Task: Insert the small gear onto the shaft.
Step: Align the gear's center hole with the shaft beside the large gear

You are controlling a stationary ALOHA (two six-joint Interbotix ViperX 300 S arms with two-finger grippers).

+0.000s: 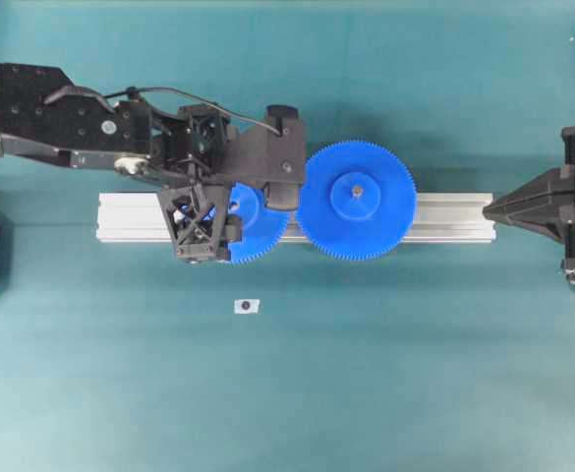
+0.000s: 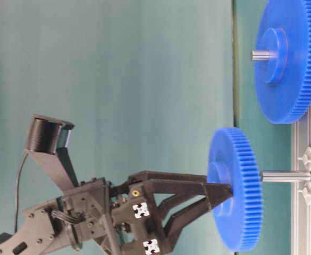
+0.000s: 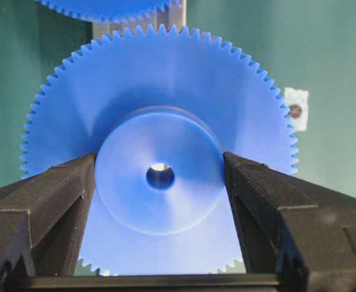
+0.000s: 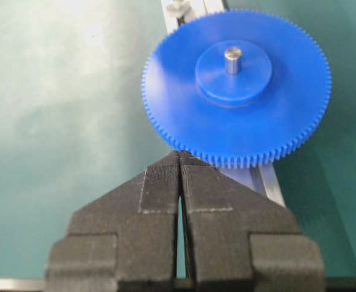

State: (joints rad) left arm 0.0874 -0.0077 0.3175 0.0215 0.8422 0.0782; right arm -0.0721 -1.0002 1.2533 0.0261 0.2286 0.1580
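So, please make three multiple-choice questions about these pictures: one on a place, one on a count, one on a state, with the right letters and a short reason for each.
1. Where do the fingers of the left gripper press on the small gear?
A. on its toothed rim
B. on its raised hub
C. on its flat face only

2. How many blue gears are in the scene?
A. one
B. two
C. three

3. How stands the right gripper?
A. shut, holding nothing
B. wide open
C. shut on a gear

Answers:
1 B: in the left wrist view the two black fingers sit on either side of the round hub.
2 B: the overhead view shows the small gear and the larger gear on the aluminium rail.
3 A: in the right wrist view its fingertips meet with nothing between them.
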